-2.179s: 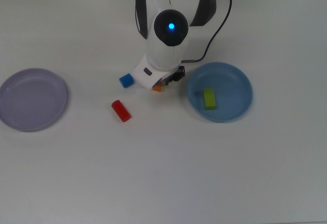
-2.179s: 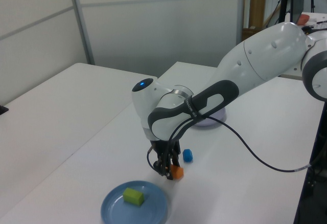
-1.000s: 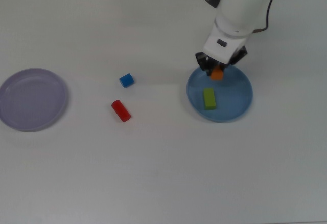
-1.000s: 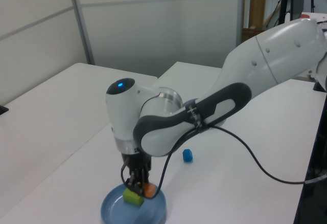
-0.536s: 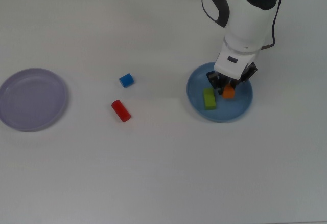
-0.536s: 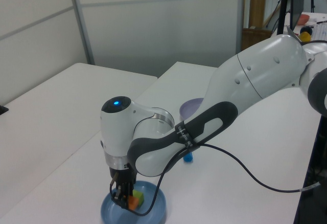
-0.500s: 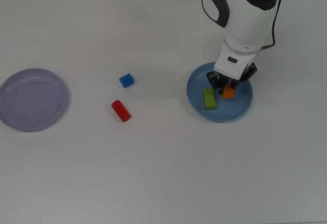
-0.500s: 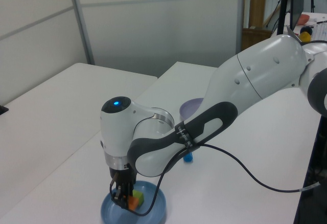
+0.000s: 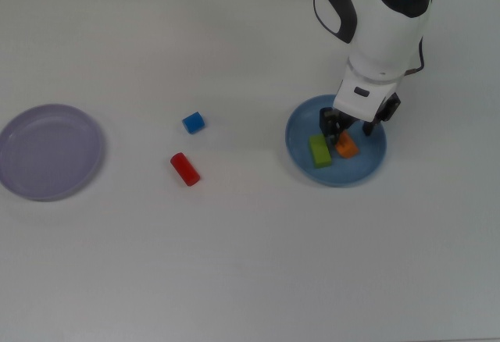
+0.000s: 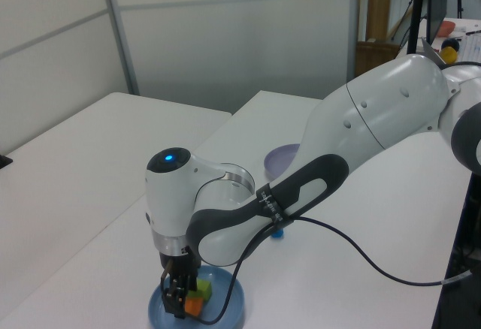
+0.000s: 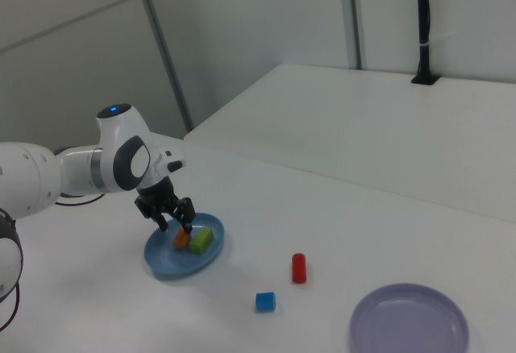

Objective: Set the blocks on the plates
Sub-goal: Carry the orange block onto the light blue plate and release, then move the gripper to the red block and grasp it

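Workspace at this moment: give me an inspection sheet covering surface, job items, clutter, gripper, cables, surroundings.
Surface: white table, bare apart from the job's things.
Job's things: blue plate holds the green bar and the orange bar, side by side. Lavender plate holds nothing. Red cylinder lies on its side on the table; blue cylinder sits on the table close by.
Clutter: nothing seen.
Gripper: gripper is open just above the orange bar, over the blue plate, holding nothing.
Cables: black cable runs from the wrist back along the arm.
Surroundings: a second white table and pale partition walls behind.
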`<state>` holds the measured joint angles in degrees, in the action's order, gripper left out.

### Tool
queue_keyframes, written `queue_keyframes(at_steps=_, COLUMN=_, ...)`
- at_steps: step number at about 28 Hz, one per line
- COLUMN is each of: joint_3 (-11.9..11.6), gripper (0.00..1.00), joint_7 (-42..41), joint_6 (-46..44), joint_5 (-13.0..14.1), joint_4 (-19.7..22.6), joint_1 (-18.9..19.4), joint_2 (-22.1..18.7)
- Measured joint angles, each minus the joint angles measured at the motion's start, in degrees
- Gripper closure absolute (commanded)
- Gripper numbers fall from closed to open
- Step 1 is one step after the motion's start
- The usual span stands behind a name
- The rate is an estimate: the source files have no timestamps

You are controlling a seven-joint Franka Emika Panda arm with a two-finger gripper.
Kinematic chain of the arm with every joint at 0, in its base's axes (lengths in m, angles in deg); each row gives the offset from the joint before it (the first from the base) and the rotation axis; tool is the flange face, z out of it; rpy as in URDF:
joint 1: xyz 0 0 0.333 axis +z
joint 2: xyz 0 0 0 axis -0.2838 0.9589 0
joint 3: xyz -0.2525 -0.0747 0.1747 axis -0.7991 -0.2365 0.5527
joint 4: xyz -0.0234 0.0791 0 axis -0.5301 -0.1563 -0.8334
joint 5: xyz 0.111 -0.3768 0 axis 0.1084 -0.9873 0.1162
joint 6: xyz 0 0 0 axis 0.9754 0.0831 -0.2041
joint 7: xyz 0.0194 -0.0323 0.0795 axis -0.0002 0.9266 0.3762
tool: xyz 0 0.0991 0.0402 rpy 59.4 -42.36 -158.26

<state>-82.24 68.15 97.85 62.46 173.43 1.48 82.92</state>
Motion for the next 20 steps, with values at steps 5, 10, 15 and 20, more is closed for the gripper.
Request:
queue_keyframes(at_steps=5, joint_3=-1.4, gripper=0.00, joint_7=0.0, joint_6=0.0, joint_5=0.0, joint_4=-2.7, joint_1=-0.3, joint_2=-0.5)
queue_keyframes(at_steps=10, joint_3=-5.1, gripper=0.00, joint_7=0.0, joint_6=-0.6, joint_5=0.0, joint_4=-3.6, joint_1=-2.5, joint_2=-2.2)
queue_keyframes(at_steps=15, joint_3=-8.3, gripper=0.00, joint_7=-0.9, joint_6=-0.8, joint_5=0.0, joint_4=-3.6, joint_1=-6.6, joint_2=-2.7)
queue_keyframes(at_steps=20, joint_3=-10.5, gripper=0.00, joint_7=-8.3, joint_6=-0.9, joint_5=0.0, joint_4=-3.2, joint_1=-10.2, joint_2=-2.3)
